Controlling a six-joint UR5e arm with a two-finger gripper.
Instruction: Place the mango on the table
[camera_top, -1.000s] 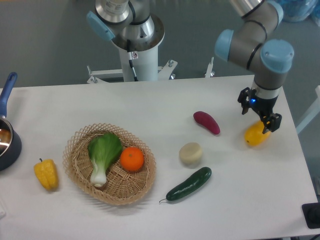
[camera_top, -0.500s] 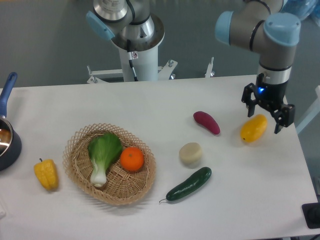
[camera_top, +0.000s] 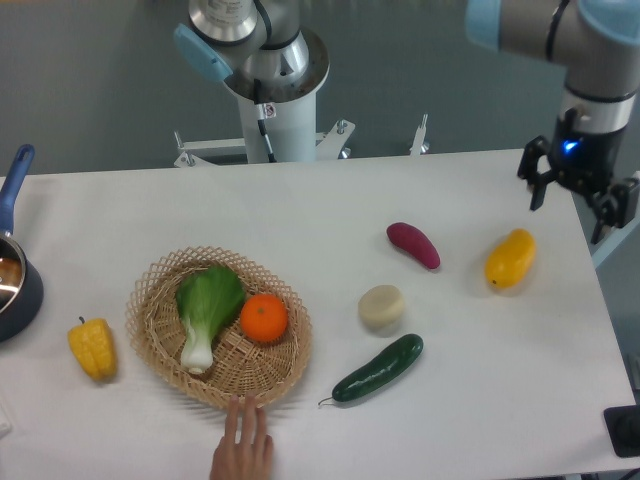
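Since one second ago, the end effector (camera_top: 580, 200) has lifted up and to the right; its two fingers are spread apart and hold nothing, hanging above the far right edge of the tabletop (camera_top: 300, 215). Also new is a human hand (camera_top: 243, 449), which has come in from the bottom edge with fingertips touching the near rim of the wicker basket (camera_top: 219, 325). The mango lies alone on the white tabletop at the right side, slightly tilted, below and to the left of the end effector and apart from it. To its left there is a purple sweet potato (camera_top: 413, 245), then a pale round piece (camera_top: 382, 307) and a green cucumber (camera_top: 378, 368) nearer to the front. Inside the basket rest a green bok choy (camera_top: 206, 311) and an orange (camera_top: 264, 318), touching each other. A yellow bell pepper (camera_top: 92, 348) lies left of the basket, and a dark pot with blue handle (camera_top: 14, 260) stands at the left edge.
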